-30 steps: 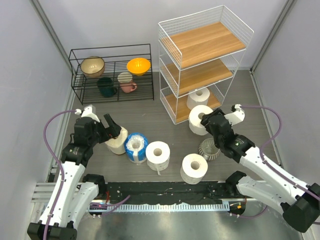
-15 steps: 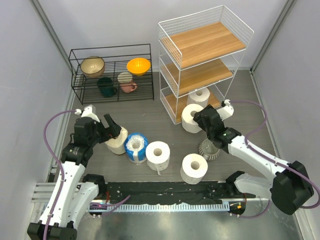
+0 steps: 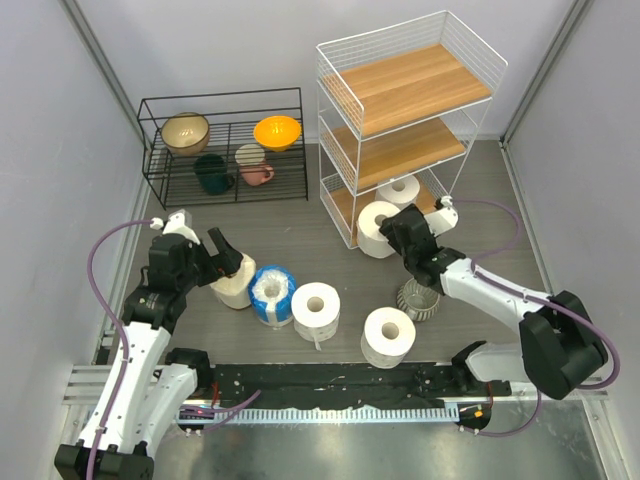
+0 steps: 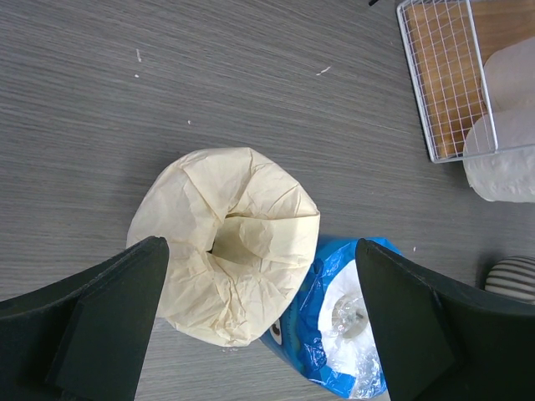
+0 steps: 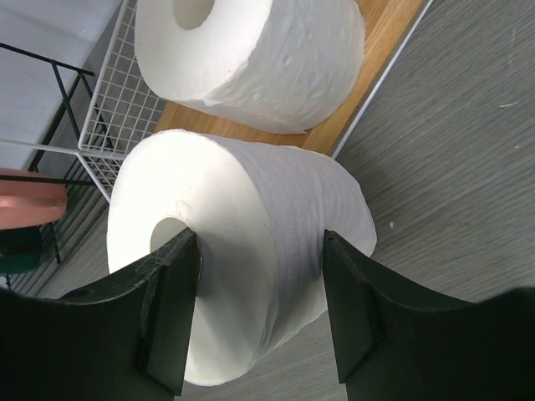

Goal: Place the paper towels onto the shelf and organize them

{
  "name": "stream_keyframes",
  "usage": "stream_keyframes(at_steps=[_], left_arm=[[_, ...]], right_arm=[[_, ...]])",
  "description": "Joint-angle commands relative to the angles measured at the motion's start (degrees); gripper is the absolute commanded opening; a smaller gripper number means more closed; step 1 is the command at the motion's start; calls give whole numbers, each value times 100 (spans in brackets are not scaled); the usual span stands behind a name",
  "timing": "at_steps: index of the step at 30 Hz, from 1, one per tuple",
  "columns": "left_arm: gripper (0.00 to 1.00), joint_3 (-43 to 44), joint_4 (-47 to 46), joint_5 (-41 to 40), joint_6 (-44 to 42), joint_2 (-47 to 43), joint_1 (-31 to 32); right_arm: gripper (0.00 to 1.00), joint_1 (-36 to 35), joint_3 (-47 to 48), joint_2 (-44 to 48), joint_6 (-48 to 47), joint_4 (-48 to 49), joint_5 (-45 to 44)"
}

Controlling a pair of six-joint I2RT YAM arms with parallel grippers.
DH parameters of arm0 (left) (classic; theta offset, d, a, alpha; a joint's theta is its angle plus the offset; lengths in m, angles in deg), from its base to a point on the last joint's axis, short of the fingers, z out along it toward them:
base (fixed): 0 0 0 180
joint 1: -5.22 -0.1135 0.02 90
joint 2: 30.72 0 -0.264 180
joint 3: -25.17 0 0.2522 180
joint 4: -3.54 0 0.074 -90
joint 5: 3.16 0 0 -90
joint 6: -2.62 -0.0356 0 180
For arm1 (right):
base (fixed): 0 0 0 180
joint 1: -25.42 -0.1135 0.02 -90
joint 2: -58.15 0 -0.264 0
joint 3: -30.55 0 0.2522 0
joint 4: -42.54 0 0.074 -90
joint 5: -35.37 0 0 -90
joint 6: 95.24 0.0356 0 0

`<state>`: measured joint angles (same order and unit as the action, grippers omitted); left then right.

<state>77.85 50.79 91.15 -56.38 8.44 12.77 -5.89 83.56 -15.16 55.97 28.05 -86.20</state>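
Grey wood-grain floor (image 3: 330, 255) w/ pale walls, seen from above. At the back stands the shelf (image 3: 415, 85), a tall white wire unit w/ three wooden boards. Left of it is a low black wire rack (image 3: 220, 97) holding a beige bowl (image 3: 185, 132), an orange bowl (image 3: 277, 131), a green cup (image 3: 212, 172) and a pink cup (image 3: 257, 172).

Your right gripper (image 5: 259, 309) is clamped on a white roll (image 5: 242, 242), one finger in its hollow core, the other on its outside. The roll is upright, hollow core facing up, right at the front edge of the shelf's lowest board. You can't tell whether it rests on anything. Just behind it the shelved roll (image 5: 251, 50) stands on that lowest board. The upper two boards are bare.

Your left gripper (image 4: 259, 309) hangs over the cream roll (image 4: 226, 242), jaws spread wide to either side of it, gripping nothing. That roll stands upright on the floor, crumpled top facing the wrist cam. The blue-wrapped roll (image 4: 347, 334) touches its right side.

Next in the row, approx. mid-floor, is a third white roll (image 3: 316, 310), touching the blue one. A fourth white roll (image 3: 389, 336) stands apart to the right, near the arm bases. The grey ribbed cup (image 3: 418, 297) sits between that fourth roll and the shelf, under your right arm.
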Motion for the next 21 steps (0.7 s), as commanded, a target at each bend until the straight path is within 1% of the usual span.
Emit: stream_keyframes(at_steps=[1,21], left_arm=[[100,-7,-150,140,-51,-22,27],[100,-16,-159,166,-51,4,18]], right_arm=[[33,20,452,-112,277,872,-147],[33,46,602,-842,717,1479,-455]])
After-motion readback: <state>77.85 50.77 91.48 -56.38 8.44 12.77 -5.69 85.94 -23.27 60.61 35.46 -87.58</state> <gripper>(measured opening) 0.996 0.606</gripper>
